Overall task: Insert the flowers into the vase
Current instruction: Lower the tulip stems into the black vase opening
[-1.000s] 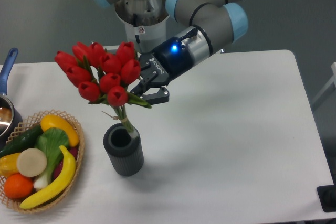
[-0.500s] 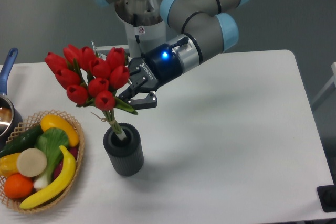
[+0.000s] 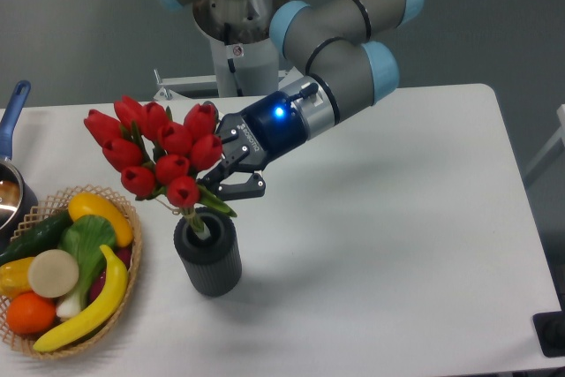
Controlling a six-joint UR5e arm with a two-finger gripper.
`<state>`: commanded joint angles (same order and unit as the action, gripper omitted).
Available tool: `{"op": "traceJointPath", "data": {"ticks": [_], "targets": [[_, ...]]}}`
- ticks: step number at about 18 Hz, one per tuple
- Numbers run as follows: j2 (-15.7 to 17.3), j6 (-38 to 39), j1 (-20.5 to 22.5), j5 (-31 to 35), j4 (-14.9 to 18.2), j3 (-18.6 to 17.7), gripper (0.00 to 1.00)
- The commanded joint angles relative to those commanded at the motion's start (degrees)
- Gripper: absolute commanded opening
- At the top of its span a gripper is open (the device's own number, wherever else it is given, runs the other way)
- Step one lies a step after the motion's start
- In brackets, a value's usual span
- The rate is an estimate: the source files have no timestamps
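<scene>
Nearest the camera, at the table's (image 3: 397, 245) left edge, a wicker basket (image 3: 132, 262) holds a banana, an orange and other produce. Just right of it stands the vase (image 3: 210, 262), upright on the white tabletop, its round mouth open upward. The flowers (image 3: 159, 152) lean out of that mouth toward the left, their pale stems dipping into the opening while the red buds and leaves stay well above the rim. Behind the bunch, the gripper (image 3: 231, 184) reaches in from the right with its fingers closed around the leafy base of the flowers, though the leaves partly hide the contact, so the grip appears firm rather than certain. Farther back, a blue-handled pot (image 3: 12, 130) sits at the left edge.
</scene>
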<state>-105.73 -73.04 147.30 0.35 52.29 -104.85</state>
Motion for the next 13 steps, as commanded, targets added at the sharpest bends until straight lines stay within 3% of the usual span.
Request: {"op": "traceJointPath", "data": {"ticks": [13], "targets": [[-2.37,-1.31,0.18,0.79,-0.18,-2.29,0.41]]}}
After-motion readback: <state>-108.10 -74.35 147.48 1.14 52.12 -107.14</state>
